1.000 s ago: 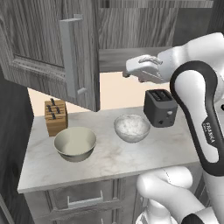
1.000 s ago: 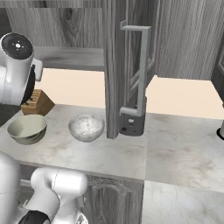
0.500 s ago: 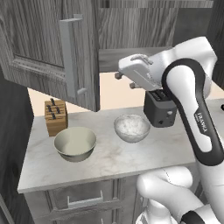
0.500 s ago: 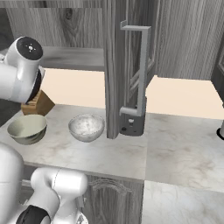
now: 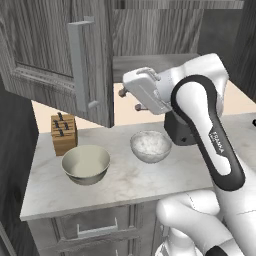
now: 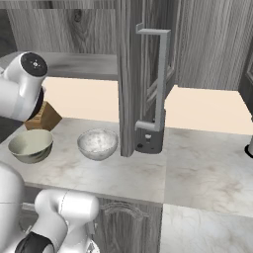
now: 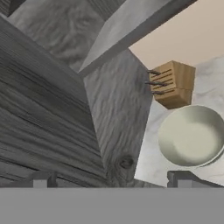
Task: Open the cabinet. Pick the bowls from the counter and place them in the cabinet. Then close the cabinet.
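Bowls sat on the worktop point(image 5: 125, 187) nearest me: the beige-olive bowl point(image 5: 85, 164) towards the front left, the marbled bowl point(image 5: 150, 146) just right of it and a little further back, the two apart and both upright. Neither was held. My pincer point(image 7: 111, 180) hung above them with its tips spread wide and nothing between them, tilted down so that the hand view looked onto the olive bowl's cream inside and the wooden knife block point(image 7: 172, 84) beside it.

Behind the marbled bowl stood a dark toaster point(image 5: 177, 131), partly hidden by my arm. Beyond and above, the cabinet point(image 5: 150, 30) had both doors swung out, the left door point(image 5: 55, 55) with its bar handle point(image 5: 80, 65) overhanging the block, the right door point(image 6: 129, 74) edge-on in the right base view, and the grey shelf point(image 6: 84, 64) bare.

Judging by that, the opening was done and the first pick was still to come. To do it well I would centre over one rim wall of the olive bowl, one tip inside and one outside, descend straight, and keep clear of the left door's lower edge, which seemed close, though the hand view made that hard to judge.
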Available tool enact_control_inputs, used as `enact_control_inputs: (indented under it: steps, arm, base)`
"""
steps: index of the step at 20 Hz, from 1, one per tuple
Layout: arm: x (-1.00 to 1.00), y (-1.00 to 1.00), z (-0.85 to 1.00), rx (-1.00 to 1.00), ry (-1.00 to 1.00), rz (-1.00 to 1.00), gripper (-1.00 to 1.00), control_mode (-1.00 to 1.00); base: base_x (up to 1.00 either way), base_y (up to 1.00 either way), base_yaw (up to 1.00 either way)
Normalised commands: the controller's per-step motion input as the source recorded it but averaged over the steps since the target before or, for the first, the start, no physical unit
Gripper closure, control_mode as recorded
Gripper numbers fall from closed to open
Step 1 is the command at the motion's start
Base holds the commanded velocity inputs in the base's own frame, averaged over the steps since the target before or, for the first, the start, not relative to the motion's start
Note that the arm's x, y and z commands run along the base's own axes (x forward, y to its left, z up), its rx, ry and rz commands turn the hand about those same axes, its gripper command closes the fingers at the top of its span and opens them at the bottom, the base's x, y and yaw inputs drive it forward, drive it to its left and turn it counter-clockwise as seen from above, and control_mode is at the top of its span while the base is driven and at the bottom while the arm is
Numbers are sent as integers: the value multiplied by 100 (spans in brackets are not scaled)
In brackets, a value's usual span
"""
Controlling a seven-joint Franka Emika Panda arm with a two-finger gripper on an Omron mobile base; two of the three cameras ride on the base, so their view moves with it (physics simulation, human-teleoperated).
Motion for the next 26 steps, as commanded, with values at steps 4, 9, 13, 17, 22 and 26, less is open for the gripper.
enact_control_inputs:
  steps: [4,9,13,17,22,26]
  arm:
    - [15,28,-24,7,21,-1,-100,-100]
    - [21,13,-29,11,28,0,-100,-100]
    - [30,13,-34,10,32,0,-100,-100]
    - [4,47,-24,3,17,0,-100,-100]
    - [0,59,-5,0,2,0,-100,-100]
    - [-1,67,0,0,0,0,-100,-100]
  base:
    - [0,0,0]
    - [0,0,0]
    - [0,0,0]
    - [0,0,0]
    - [0,0,0]
    - [0,0,0]
